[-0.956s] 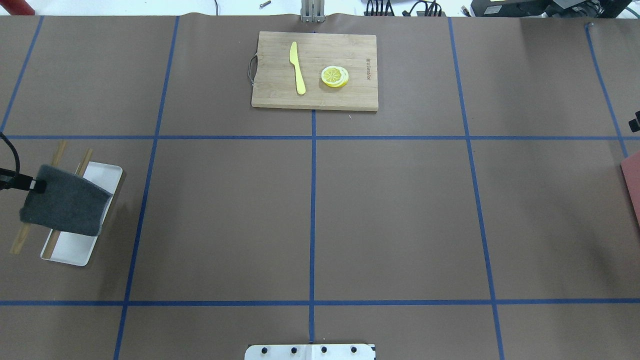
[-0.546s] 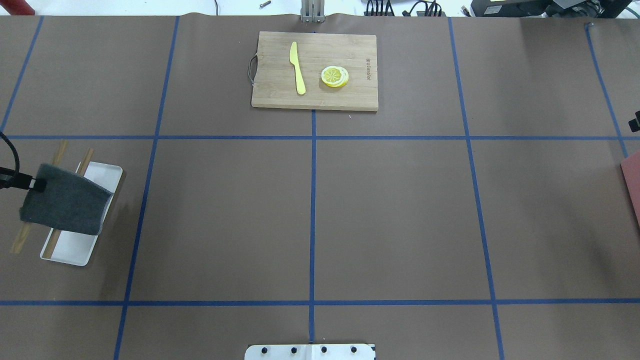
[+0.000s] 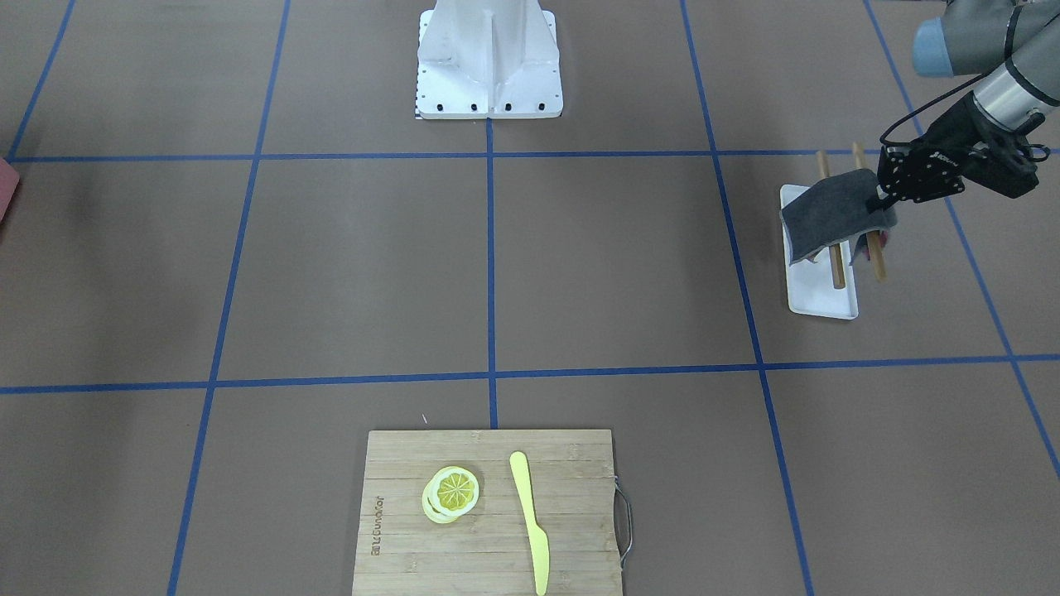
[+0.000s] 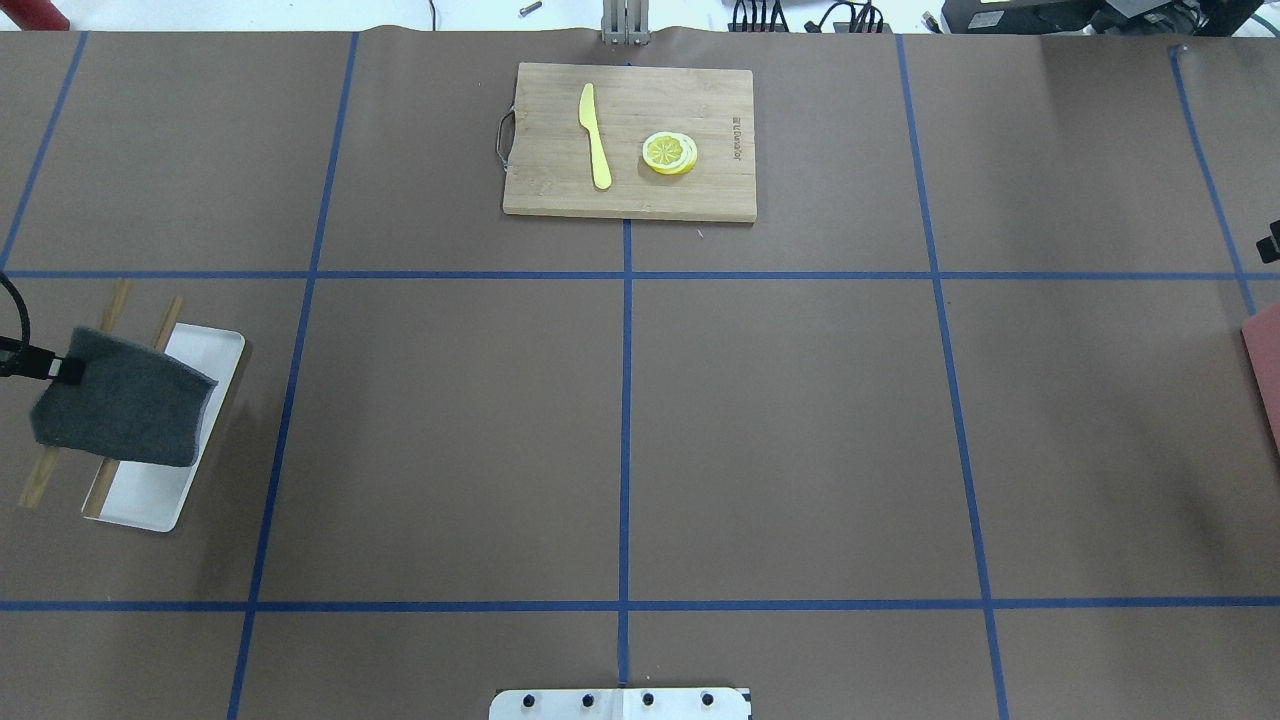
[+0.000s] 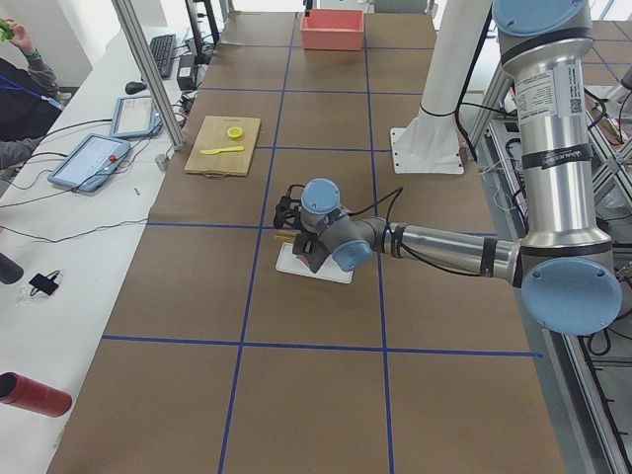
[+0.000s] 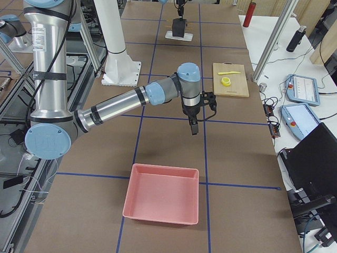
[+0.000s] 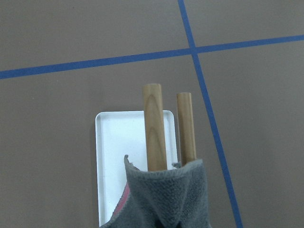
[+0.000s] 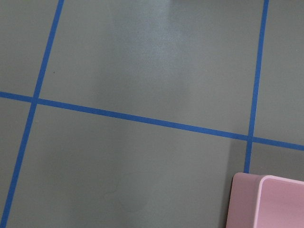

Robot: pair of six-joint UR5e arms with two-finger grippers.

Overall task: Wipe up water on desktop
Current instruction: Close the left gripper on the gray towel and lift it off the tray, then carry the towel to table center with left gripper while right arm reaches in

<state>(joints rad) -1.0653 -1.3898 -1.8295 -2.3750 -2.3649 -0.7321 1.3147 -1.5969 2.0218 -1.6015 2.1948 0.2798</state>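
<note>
Spreading across the whole frame, the desktop (image 4: 780, 430) is flat matte brown, gridded with thin blue tape. At middle left, the left gripper (image 4: 62, 368) pinches a fuzzy grey cloth (image 4: 120, 410); whether the right gripper (image 6: 193, 129) is open I cannot tell.

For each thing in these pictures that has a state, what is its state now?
left tool, shut on the grey cloth
grey cloth, hanging from it above the white tray
right tool, cannot tell if open or shut
wooden sticks, raised above the tray, partly under the cloth
pink bin, upright, empty
yellow knife, lying on the cutting board
lemon slices, stacked on the board
</note>
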